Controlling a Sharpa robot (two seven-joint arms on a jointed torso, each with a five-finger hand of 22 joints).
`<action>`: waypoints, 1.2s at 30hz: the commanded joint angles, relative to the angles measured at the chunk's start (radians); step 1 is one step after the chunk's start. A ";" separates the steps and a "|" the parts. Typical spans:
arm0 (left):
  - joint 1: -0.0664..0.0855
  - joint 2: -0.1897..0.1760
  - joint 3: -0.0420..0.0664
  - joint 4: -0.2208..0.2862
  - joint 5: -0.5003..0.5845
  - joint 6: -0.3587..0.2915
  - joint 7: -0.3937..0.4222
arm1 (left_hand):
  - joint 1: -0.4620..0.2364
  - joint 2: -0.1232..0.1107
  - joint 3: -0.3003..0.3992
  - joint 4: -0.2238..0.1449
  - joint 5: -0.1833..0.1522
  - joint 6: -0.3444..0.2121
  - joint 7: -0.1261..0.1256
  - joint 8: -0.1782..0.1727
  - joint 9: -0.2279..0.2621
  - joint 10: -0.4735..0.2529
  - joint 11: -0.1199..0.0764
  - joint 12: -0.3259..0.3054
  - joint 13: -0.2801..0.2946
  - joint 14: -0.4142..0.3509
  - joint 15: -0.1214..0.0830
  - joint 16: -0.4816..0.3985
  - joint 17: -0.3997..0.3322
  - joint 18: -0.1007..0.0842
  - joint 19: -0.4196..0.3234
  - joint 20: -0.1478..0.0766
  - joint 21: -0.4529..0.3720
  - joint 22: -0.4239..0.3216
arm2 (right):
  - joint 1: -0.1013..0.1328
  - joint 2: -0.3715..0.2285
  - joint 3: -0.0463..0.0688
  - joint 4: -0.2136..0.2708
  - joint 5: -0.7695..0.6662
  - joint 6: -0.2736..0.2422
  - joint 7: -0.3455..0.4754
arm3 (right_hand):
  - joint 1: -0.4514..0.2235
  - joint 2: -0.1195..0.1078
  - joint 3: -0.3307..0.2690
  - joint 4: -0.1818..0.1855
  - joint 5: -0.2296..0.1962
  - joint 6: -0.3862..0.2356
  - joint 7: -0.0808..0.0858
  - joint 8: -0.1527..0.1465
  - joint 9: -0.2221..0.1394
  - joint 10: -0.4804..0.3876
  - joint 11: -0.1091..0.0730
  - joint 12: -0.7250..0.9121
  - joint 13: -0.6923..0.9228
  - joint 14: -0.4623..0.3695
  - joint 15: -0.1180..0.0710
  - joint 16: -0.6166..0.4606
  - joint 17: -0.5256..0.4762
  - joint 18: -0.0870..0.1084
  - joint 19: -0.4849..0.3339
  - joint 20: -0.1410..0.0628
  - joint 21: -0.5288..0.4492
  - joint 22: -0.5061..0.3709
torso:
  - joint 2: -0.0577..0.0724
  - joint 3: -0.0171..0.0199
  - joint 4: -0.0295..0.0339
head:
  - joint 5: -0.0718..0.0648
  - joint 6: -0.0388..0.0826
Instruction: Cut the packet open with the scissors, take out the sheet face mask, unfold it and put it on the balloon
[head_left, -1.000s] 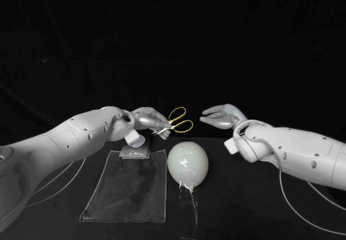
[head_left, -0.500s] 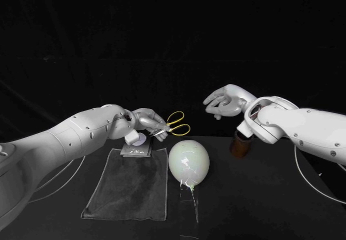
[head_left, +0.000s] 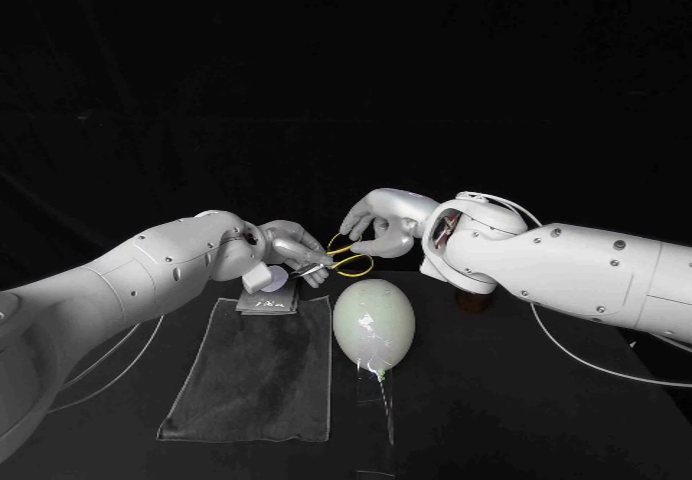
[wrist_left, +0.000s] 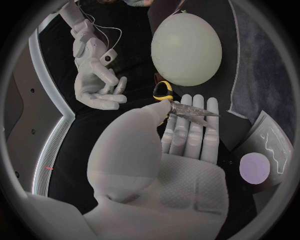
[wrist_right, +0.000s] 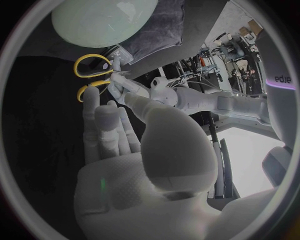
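Note:
My left hand (head_left: 289, 248) pinches the scissors (head_left: 335, 262) by their slightly open blades (wrist_left: 190, 111), yellow handles (wrist_right: 90, 66) pointing toward my right hand. My right hand (head_left: 378, 225) hovers just above the handles with its fingers spread and curled. Its fingertips (wrist_right: 91, 99) are close to one loop and grip nothing. The pale balloon (head_left: 375, 315) lies on the table just below both hands. The silver packet (head_left: 270, 301) rests flat at the far end of a dark cloth (head_left: 253, 372), under my left hand.
A thin clear strip (head_left: 387, 400) trails from the balloon's knot toward the table's front. A brown object (head_left: 469, 300) stands behind my right forearm, mostly hidden. The table to the right of the balloon is bare black.
My right hand rose, then swung left and down to the scissors' handles. My left hand lowered the scissors slightly. The balloon, packet and cloth stayed put.

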 joint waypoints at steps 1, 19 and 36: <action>0.001 0.001 0.002 0.004 0.001 0.027 -0.003 | 0.000 0.012 0.114 -0.115 0.003 0.008 0.002 0.004 0.002 0.022 -0.016 0.001 0.001 0.005 0.002 -0.004 0.001 0.015 -0.008 -0.001 0.004 0.001 | -0.004 0.018 -0.001 -0.021 -0.122 0.014 -0.052 | -0.008 -0.006 0.002 -0.001 -0.003 -0.003 -0.004 -0.006 -0.002 -0.011 -0.001 -0.007 -0.002 0.001 -0.001 0.007 0.003 0.005 -0.005 0.005 0.004 0.003 | -0.001 0.0004 0.0000 | -0.007 -0.002; 0.002 -0.017 0.008 0.034 0.009 0.019 -0.005 | -0.009 0.013 0.121 -0.127 0.003 0.007 0.004 0.003 0.005 0.021 -0.015 0.000 0.000 0.006 0.003 -0.007 0.003 0.015 -0.012 -0.001 0.018 0.010 | -0.039 0.083 -0.013 -0.088 -0.223 0.018 -0.093 | -0.022 -0.018 -0.028 0.001 -0.013 -0.032 -0.014 -0.043 -0.001 -0.083 -0.006 -0.004 -0.001 0.089 -0.006 0.235 0.209 0.006 0.094 0.001 0.047 0.038 | -0.001 0.0010 -0.0013 | -0.003 -0.009; 0.003 -0.043 0.010 0.090 0.024 0.004 -0.009 | -0.017 0.014 0.126 -0.134 0.003 0.005 0.004 0.001 0.008 0.019 -0.015 -0.001 0.000 0.004 0.004 -0.010 0.003 0.015 -0.016 -0.002 0.030 0.017 | -0.064 0.112 -0.019 -0.127 -0.272 -0.010 -0.138 | 0.002 -0.007 -0.099 0.010 -0.004 -0.057 -0.037 -0.057 0.006 -0.184 -0.011 0.019 0.004 0.078 -0.034 0.254 0.198 0.008 0.204 -0.014 -0.045 -0.036 | -0.001 0.0003 -0.0017 | -0.004 -0.008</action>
